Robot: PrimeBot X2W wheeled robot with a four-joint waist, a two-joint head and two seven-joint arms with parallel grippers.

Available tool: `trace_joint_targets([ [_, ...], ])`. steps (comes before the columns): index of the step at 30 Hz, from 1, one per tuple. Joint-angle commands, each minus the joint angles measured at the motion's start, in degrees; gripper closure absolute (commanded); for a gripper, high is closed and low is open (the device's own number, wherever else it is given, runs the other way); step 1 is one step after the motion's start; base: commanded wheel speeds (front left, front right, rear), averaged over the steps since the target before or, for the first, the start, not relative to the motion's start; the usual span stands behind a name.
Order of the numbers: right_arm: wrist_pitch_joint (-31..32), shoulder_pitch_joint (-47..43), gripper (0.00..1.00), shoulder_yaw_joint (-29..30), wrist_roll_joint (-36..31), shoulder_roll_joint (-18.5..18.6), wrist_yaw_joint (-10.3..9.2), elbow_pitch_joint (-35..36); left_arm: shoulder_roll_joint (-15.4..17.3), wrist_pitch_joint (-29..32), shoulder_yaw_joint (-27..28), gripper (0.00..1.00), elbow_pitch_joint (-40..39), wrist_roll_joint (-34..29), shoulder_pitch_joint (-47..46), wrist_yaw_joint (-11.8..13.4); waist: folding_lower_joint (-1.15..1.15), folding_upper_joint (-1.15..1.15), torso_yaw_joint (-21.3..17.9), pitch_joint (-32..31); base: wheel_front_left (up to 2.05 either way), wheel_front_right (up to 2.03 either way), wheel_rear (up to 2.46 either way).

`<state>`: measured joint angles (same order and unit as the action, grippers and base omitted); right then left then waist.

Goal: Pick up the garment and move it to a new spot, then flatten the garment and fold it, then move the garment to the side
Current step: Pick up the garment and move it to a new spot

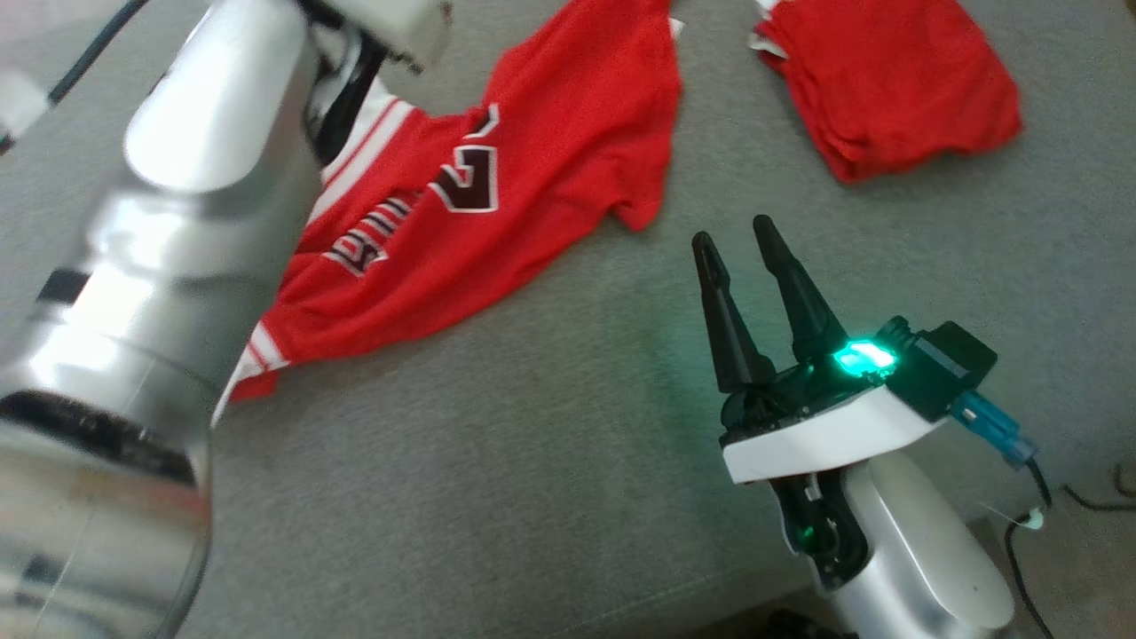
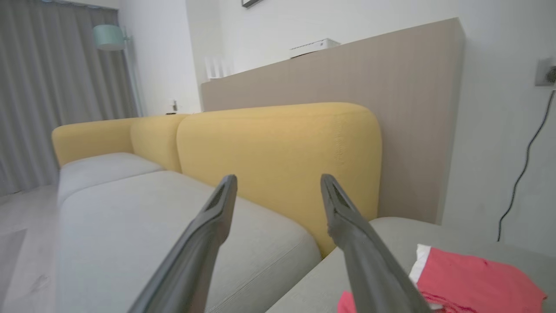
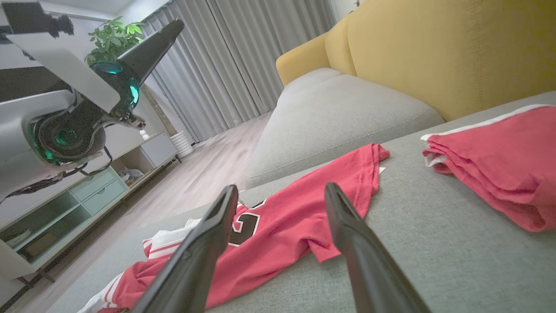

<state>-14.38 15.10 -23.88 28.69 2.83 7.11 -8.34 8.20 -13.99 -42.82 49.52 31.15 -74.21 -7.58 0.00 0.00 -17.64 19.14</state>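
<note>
one red jersey (image 1: 550, 133), dark white-edged numeral (image 1: 466, 169)

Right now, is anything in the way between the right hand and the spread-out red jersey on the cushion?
Nothing visible is. The right hand is open and points toward the red jersey across bare grey cushion. The folded red garment lies off to the robot's right, outside that path.
</note>
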Motion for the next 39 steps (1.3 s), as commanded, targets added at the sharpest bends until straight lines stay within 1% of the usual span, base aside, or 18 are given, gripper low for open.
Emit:
trace_joint_targets([
  [1, -0.6, 1.2, 0.0, -0.4, -0.9, 0.0, 0.37, 1.3, 3.0, -0.7, 1.9, 0.0, -1.9, 0.5, -0.3, 0.1, 0.0, 0.0, 2.1, -1.0, 0.0, 0.0, 0.0],
  [5, -0.6, 0.6, 0.0, 0.8, -2.3, 0.0, 0.37, 0.6, 5.9, -1.0, 4.0, 0.0, -5.3, 0.4, 5.8, 0.9, 0.0, 0.0, 4.9, -2.7, 0.0, 0.0, 0.0],
  [9, -0.6, -0.4, 0.0, 3.1, -3.7, 0.0, 0.37, 0.0, 8.7, -1.0, 8.2, 0.0, -12.8, 0.2, 16.9, 3.3, 0.0, 0.0, 8.2, -4.9, 0.0, 0.0, 0.0],
  [12, -0.6, -1.5, 0.0, 5.5, -4.9, 0.0, 0.37, -0.4, 9.5, -1.0, 11.3, 0.0, -18.7, 0.1, 27.3, 5.3, 0.0, 0.0, 10.9, -6.7, 0.0, 0.0, 0.0],
  [15, -0.6, -2.9, 0.0, 7.6, -6.2, 0.0, 0.37, -0.9, 9.3, -1.0, 13.9, 0.0, -24.5, -0.3, 38.0, 7.5, 0.0, 0.0, 13.5, -8.2, 0.0, 0.0, 0.0],
  [18, -0.6, -4.3, 0.0, 9.2, -7.2, 0.0, 0.37, -1.2, 8.1, -1.0, 16.7, 0.0, -29.6, -0.4, 47.7, 9.3, 0.0, 0.0, 15.6, -9.3, 0.0, 0.0, 0.0],
  [19, -0.6, -4.3, 0.0, 9.2, -7.2, 0.0, 0.37, -1.2, 8.1, -1.0, 16.7, 0.0, -29.6, -0.4, 47.7, 9.3, 0.0, 0.0, 15.6, -9.3, 0.0, 0.0, 0.0],
  [21, -0.6, -4.9, 0.0, 10.0, -7.7, 0.0, 0.37, -1.4, 7.0, -1.0, 18.2, 0.0, -32.2, -0.6, 53.1, 10.0, 0.0, 0.0, 16.7, -9.8, 0.0, 0.0, 0.0],
  [23, -0.6, -5.4, 0.0, 10.4, -8.1, 0.0, 0.37, -1.6, 6.1, -1.0, 19.2, 0.0, -33.8, -1.0, 56.8, 10.2, 0.0, 0.0, 17.5, -10.0, 0.0, 0.0, 0.0],
  [26, -0.6, -5.6, 0.0, 10.1, -8.5, 0.0, 0.37, -1.7, 5.7, -1.0, 20.1, 0.0, -34.4, -2.9, 59.1, 9.8, 0.0, 0.0, 18.0, -9.8, 0.0, 0.0, 0.0],
  [28, -0.6, -5.5, 0.0, 9.8, -8.6, 0.0, 0.37, -1.6, 5.8, -0.9, 19.7, 0.0, -32.7, -3.4, 58.8, 9.6, 0.0, 0.0, 17.8, -9.4, 0.0, 0.0, 0.0],
  [33, -0.6, -5.2, 0.0, 9.0, -8.6, 0.0, 0.37, -1.5, 6.2, 2.2, 20.6, 0.0, -26.4, -3.2, 56.3, 11.8, 0.0, 0.0, 16.7, -7.8, 0.0, 0.0, 0.0],
  [36, -0.6, -5.0, 0.0, 9.1, -8.8, 0.0, 0.37, -1.5, 7.2, 3.5, 20.8, 0.0, -22.7, -3.9, 54.3, 12.7, 0.0, 0.0, 15.9, -6.7, 0.0, 0.0, 0.0],
  [37, -0.6, -4.8, 0.0, 9.2, -8.8, 0.0, 0.37, -1.4, 7.3, 3.8, 21.1, 0.0, -21.5, -3.7, 53.6, 12.8, 0.0, 0.0, 15.6, -6.3, 0.0, 0.0, 0.0],
  [39, -0.6, -4.5, 0.0, 9.3, -8.8, 0.0, 0.37, -1.3, 6.9, 3.8, 22.4, 0.0, -19.9, -1.9, 52.4, 12.3, 0.0, 0.0, 14.9, -5.6, 0.0, 0.0, 0.0],
])
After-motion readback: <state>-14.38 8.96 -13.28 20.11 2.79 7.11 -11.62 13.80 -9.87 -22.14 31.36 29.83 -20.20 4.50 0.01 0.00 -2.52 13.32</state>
